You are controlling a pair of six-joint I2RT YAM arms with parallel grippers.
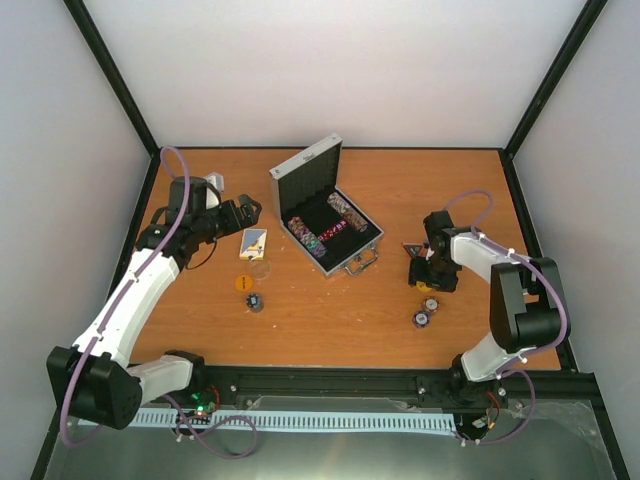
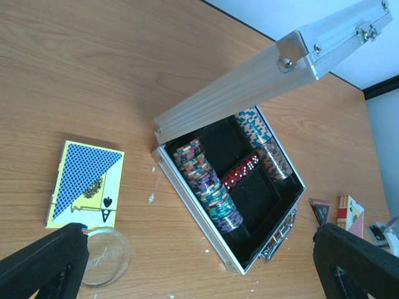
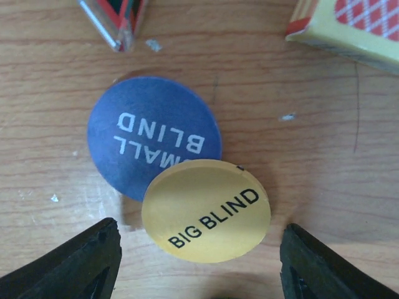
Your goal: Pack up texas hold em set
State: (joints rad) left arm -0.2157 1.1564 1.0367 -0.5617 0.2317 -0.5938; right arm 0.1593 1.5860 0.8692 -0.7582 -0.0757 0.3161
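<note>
The silver case (image 1: 300, 176) stands open at the table's middle, lid up, with rows of multicoloured chips (image 2: 206, 184) and red dice (image 2: 242, 171) in its black lining. My left gripper (image 1: 240, 212) hovers wide open left of the case, above a blue card box (image 2: 84, 184) and a clear disc (image 2: 106, 255). My right gripper (image 3: 202, 268) is low over the table, open, its fingers (image 3: 81, 265) on either side of a yellow BIG BLIND disc (image 3: 206, 208) without touching it. That disc overlaps a blue SMALL BLIND disc (image 3: 149, 131).
A red card box (image 3: 355, 25) and a dark triangular token (image 3: 115, 18) lie just beyond the discs. Two small chip piles (image 1: 424, 318) sit near the right gripper. An orange disc (image 1: 242, 283) and a chip pile (image 1: 256, 300) lie front left. Black frame posts edge the table.
</note>
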